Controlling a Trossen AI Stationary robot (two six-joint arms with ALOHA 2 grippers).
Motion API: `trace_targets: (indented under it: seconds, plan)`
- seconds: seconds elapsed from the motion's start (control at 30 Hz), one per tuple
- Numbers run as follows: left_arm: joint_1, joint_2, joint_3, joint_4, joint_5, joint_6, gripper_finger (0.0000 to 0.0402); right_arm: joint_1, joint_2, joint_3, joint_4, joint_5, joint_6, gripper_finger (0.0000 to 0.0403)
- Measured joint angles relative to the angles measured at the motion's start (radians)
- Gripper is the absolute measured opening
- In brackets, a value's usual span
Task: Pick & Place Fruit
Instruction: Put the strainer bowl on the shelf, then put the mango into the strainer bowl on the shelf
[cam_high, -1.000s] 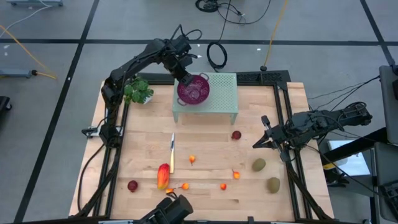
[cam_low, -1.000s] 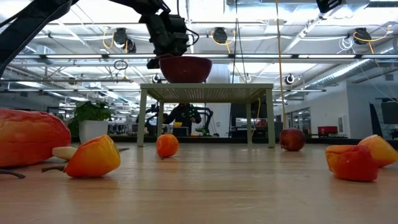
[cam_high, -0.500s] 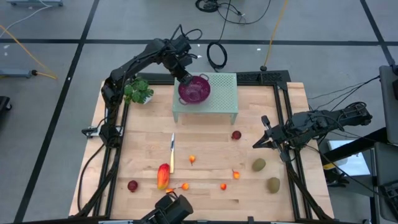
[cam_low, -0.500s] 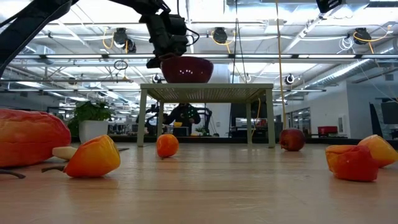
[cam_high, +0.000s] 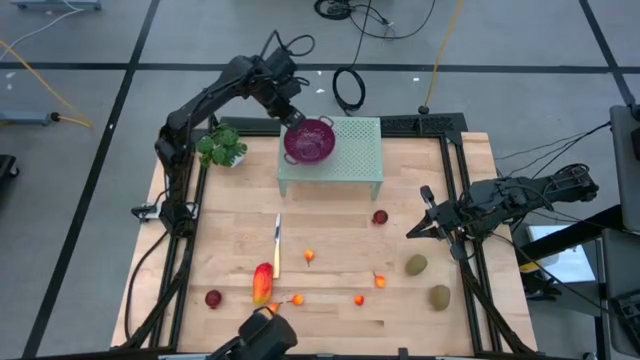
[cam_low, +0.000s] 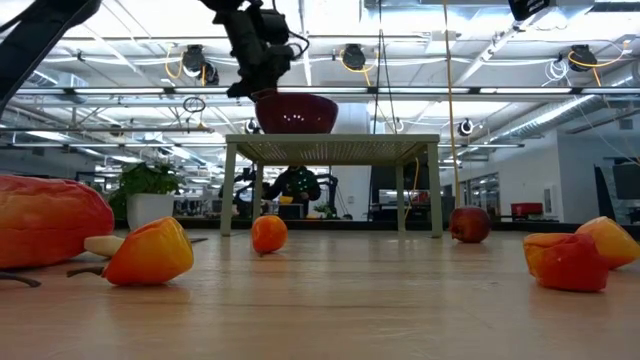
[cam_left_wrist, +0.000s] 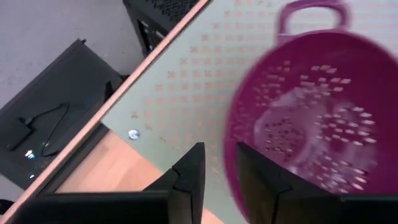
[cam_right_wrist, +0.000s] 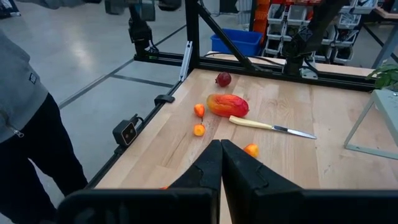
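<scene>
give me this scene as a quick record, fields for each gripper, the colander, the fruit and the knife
left gripper: open, above the green stand, beside the colander's rim
right gripper: shut, hovering at the table's right side, holding nothing
colander: purple, on the stand, empty
fruit: all on the table, including mango, kiwis
knife: flat by the mango

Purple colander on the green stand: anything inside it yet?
No fruit shows inside the purple colander on the green stand; its perforated bottom looks bare. The left gripper covers part of the rim nearest it.
</scene>
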Motion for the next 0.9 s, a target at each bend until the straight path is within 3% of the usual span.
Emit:
trace_targets:
  seconds: [0.2, 0.3, 0.73, 0.9]
  plan:
    - [-0.014, -0.094, 0.000, -0.006, 0.079, -0.044, 0.0088, 0.000, 0.000, 0.000, 0.000, 0.000, 0.000, 0.0004]
    - [-0.048, -0.157, 0.000, -0.011, 0.064, -0.077, 0.0088, 0.000, 0.000, 0.000, 0.000, 0.000, 0.000, 0.0004]
    - [-0.407, -0.380, 0.000, -0.095, -0.227, -0.315, 0.0086, 0.000, 0.000, 0.001, 0.000, 0.000, -0.003, 0.0004]
    - [-0.570, -0.386, 0.000, -0.187, -0.305, -0.459, 0.0039, 0.000, 0.000, 0.001, -0.001, 0.000, -0.004, 0.0004]
